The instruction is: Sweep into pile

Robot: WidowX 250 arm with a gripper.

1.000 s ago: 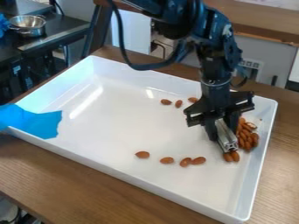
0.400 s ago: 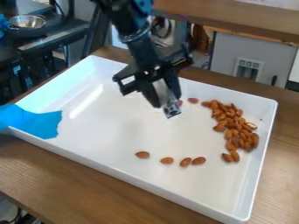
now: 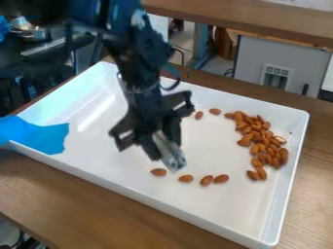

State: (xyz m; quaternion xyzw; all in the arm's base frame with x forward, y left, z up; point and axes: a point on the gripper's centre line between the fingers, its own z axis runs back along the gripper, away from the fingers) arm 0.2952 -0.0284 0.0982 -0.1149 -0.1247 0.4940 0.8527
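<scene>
The big white tray (image 3: 123, 195) sits on the wooden table (image 3: 84, 204), and the brown nuts are all inside it. Most are in a loose pile (image 3: 263, 143) by the tray's right wall, as the camera sees it. Four nuts (image 3: 206, 180) make a row near the tray's front wall, and a few stray nuts (image 3: 214, 111) lie near its back wall. The black claw (image 3: 162, 146) is over the middle of the tray, pinching a shiny metal bar (image 3: 172, 156) that points toward the row. The bar looks stiff and smooth, and likely not very heavy. Holding it partway along is good, as that leaves its side free to push, but it could twist if it bumps hard. The nuts look small, light and hard, so they should slide easily on the slick tray floor. They may roll off sideways, so a slow, low push with the bar's flat side seems best. The tray's walls should stop nuts from getting out. A blue sheet (image 3: 40, 136) hangs over the tray's left corner.
</scene>
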